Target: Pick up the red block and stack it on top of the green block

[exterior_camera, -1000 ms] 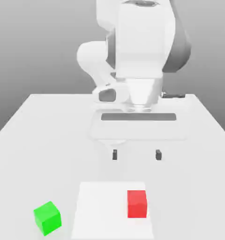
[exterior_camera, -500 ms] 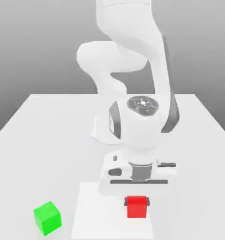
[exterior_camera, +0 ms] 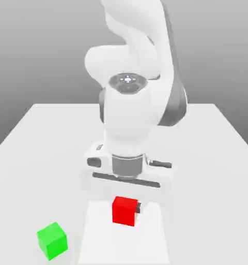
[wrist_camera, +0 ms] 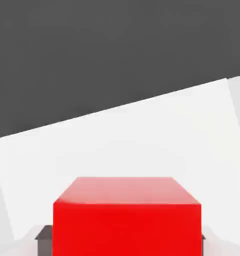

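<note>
The red block (exterior_camera: pixel 124 210) sits between the dark fingers (exterior_camera: pixel 139 208) of my gripper (exterior_camera: pixel 125 209), which is shut on it. It hangs just above the far part of a brighter white patch (exterior_camera: pixel 103 239) on the table. In the hand view the red block (wrist_camera: pixel 127 220) is close up, with a dark fingertip (wrist_camera: pixel 43 234) at each side of it. The green block (exterior_camera: pixel 52 240) rests on the table near the front, toward the exterior view's left of the red block and apart from it.
The white table (exterior_camera: pixel 48 150) runs back to the arm's base (exterior_camera: pixel 108 67). The hand and wrist (exterior_camera: pixel 127 134) stand over the middle of the table, directly above the red block.
The gripper came down over the red block, shut on it, then carried it up and toward the exterior view's left. The green block has not moved.
</note>
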